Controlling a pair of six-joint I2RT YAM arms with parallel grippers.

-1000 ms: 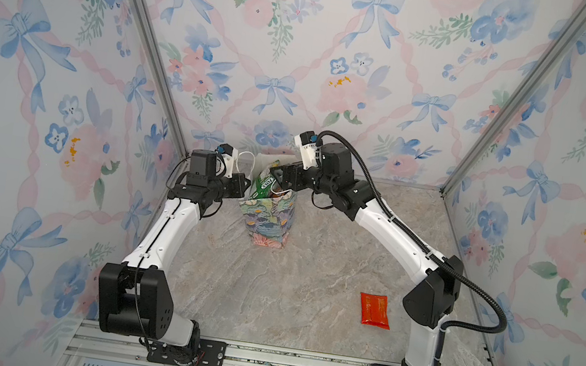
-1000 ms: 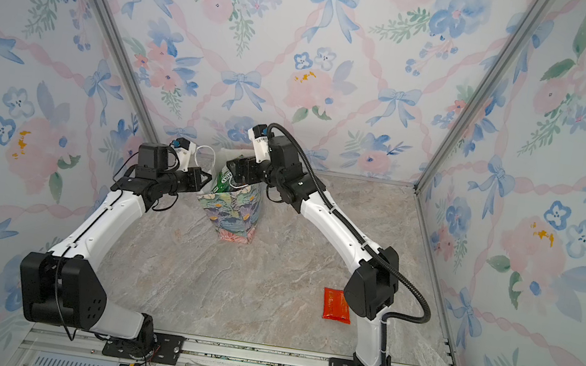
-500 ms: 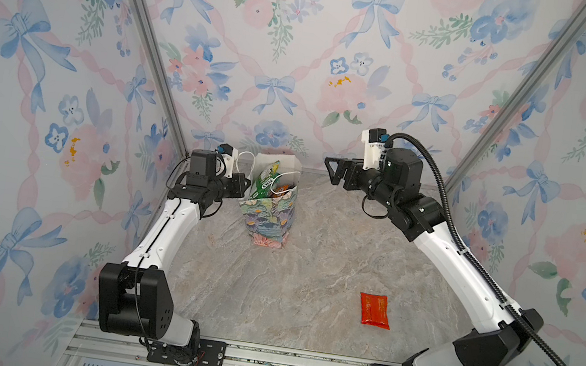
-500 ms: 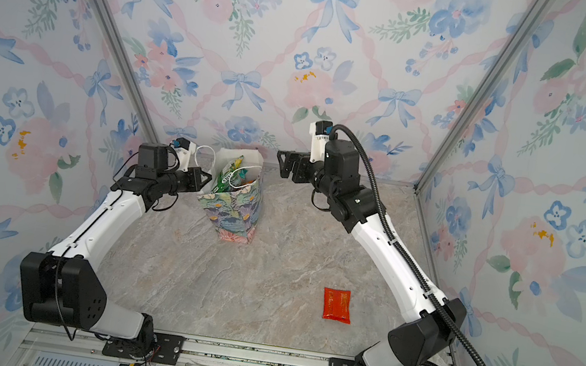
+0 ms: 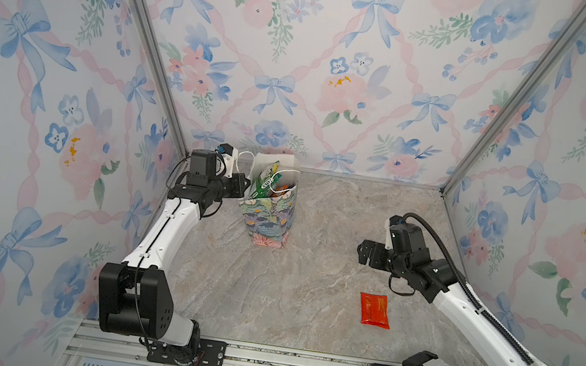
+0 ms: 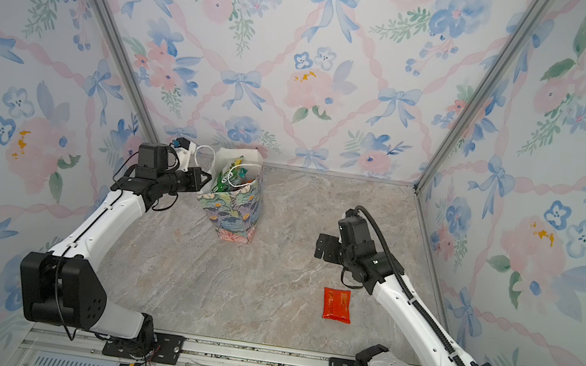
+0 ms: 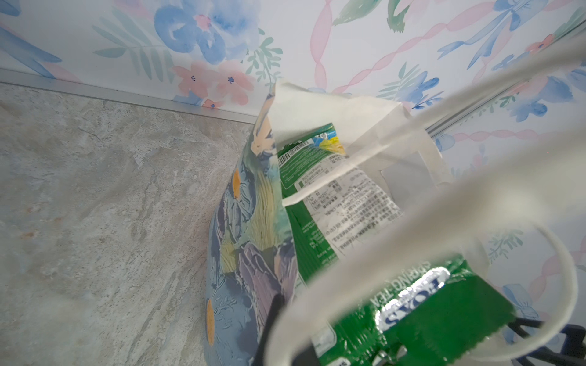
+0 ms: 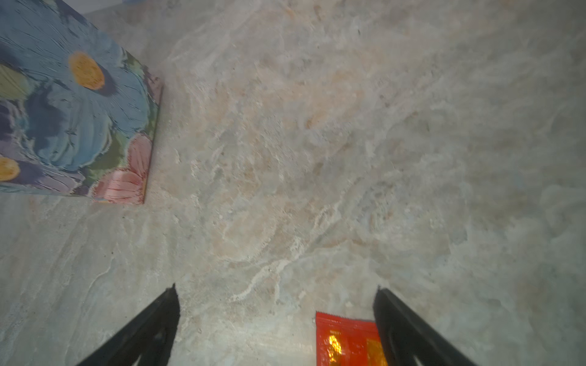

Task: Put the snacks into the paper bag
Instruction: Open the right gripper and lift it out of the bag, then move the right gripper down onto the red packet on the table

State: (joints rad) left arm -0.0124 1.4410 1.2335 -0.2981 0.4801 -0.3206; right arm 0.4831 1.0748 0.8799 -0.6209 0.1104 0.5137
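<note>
Upright paper bag (image 5: pixel 270 219), green snacks (image 5: pixel 261 186) inside, rim pinched by left hand (image 5: pixel 243 187), right hand (image 5: pixel 364 252) agape, red snack (image 5: pixel 374 310) on bench (image 5: pixel 287 292).

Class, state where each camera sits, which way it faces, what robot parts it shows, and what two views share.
Both top views: high behind both arms, facing forward and down; arms whole, paper bag, red snack.
Left wrist: beside the bag's mouth, facing green snacks; barely any arm.
Right wrist: above the table, facing down; open fingers.
Shared: right wrist and top views show bag and red snack.
</note>
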